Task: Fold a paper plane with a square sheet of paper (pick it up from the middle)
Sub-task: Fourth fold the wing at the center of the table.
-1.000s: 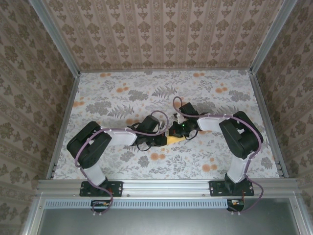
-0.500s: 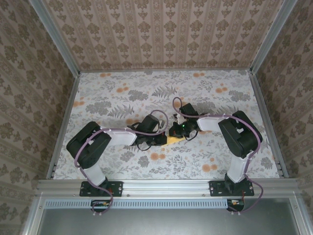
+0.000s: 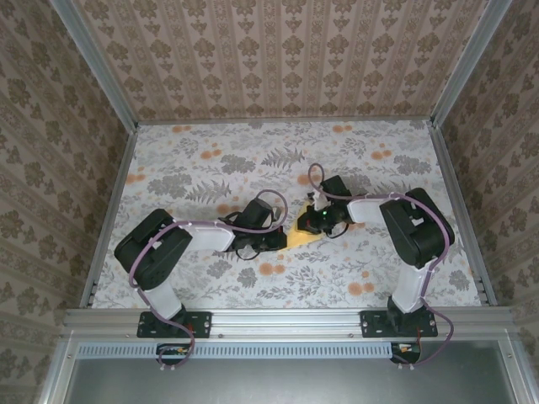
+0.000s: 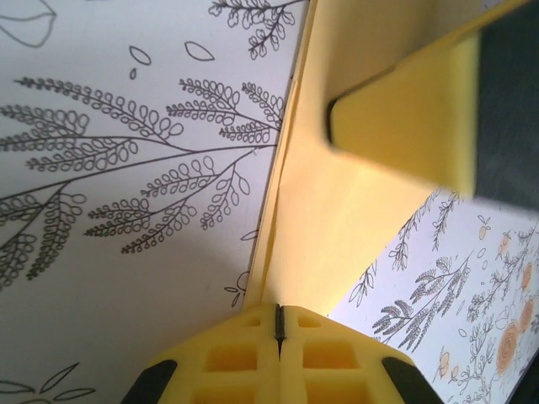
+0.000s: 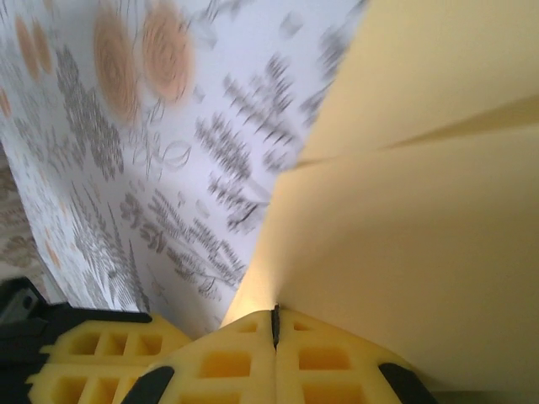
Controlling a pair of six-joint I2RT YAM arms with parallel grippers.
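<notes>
The square sheet of paper (image 3: 301, 234), plain yellow, is creased into a triangular wedge at the middle of the table, between both grippers. My left gripper (image 3: 283, 241) is shut on its near left edge; in the left wrist view the jaws (image 4: 280, 315) meet on the paper (image 4: 337, 210), which runs up and away. My right gripper (image 3: 312, 221) is shut on the opposite side, its jaws (image 5: 274, 316) pinching a raised flap of paper (image 5: 421, 210) with a crease across it. One right fingertip (image 4: 404, 126) shows over the paper in the left wrist view. The left fingers (image 5: 93, 358) lie beside the right jaws.
The table carries a grey floral cloth (image 3: 210, 160) with orange flower blotches (image 3: 271, 269). Patterned walls (image 3: 50, 168) and aluminium rails (image 3: 455, 194) close the table on three sides. Both arm bases (image 3: 168, 320) stand at the near edge.
My right gripper has moved right and a little away with the paper's flap, so more of the yellow triangle shows. The left gripper has held its place on the paper.
</notes>
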